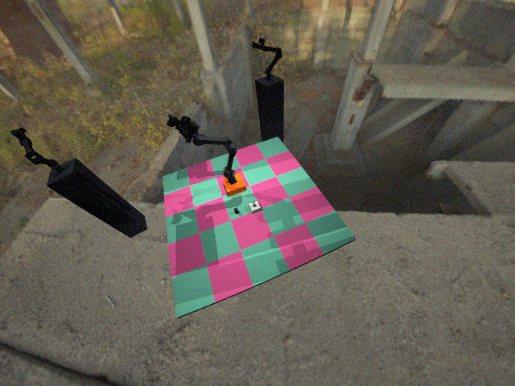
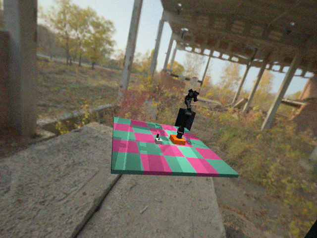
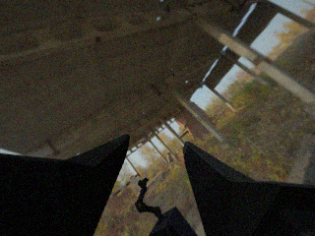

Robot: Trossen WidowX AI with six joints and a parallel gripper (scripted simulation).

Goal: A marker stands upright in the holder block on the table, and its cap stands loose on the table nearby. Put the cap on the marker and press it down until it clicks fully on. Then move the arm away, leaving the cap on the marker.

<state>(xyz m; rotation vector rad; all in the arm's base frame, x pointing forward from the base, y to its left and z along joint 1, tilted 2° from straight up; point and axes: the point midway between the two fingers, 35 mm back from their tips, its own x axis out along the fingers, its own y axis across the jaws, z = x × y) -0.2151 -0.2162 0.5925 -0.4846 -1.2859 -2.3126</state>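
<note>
The white holder block [image 1: 257, 208] [image 2: 158, 142] sits on the checkered table, in front of the orange base. The marker [image 1: 254, 204] [image 2: 159, 137] stands upright in it, small and grey with a dark tip. The black cap [image 1: 236, 210] [image 2: 157, 135] stands loose on the table beside the block, left of it in the top view and behind it in the exterior view. My gripper [image 1: 170, 121] [image 3: 157, 143] is partly open and empty, raised high and far from the cap and marker. The wrist view shows only surroundings between the fingers.
The orange base block [image 1: 235, 188] [image 2: 176, 140] carries my arm. Two black pedestals with other arms stand beyond the table [image 1: 232, 278] [image 2: 153, 163], the left pedestal [image 1: 97, 199] and the rear pedestal [image 1: 270, 108]. Shadows cross the checkered top.
</note>
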